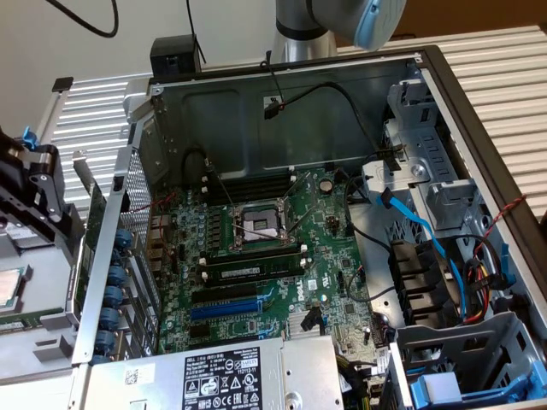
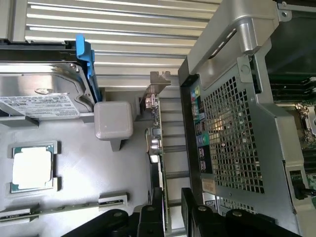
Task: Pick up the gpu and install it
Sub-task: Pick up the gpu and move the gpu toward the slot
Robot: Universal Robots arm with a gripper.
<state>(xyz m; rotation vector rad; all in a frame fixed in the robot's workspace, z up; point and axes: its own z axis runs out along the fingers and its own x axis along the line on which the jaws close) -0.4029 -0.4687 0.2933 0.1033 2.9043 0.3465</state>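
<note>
The gpu (image 2: 164, 148) stands on its edge in the narrow gap between the grey tray and the outside of the computer case. It shows edge-on, with its silver end bracket (image 2: 158, 79) at the far end. My gripper (image 2: 172, 217) straddles the near end of the card, one black finger (image 2: 150, 217) against it and the other finger (image 2: 191, 215) a small gap away, so it is open. In the exterior view the gpu (image 1: 90, 188) is a dark slanted slab at the left, beside the gripper's black body (image 1: 41, 184).
The case's perforated side wall (image 2: 232, 133) rises right beside the card. The grey tray (image 2: 89, 182) holds a CPU (image 2: 32, 168), a hard drive (image 2: 39, 94) with a blue tab, and a grey block (image 2: 113, 120). Inside the case lie the motherboard (image 1: 256, 248) with blue slots (image 1: 224, 307), loose cables and the power supply (image 1: 222, 376).
</note>
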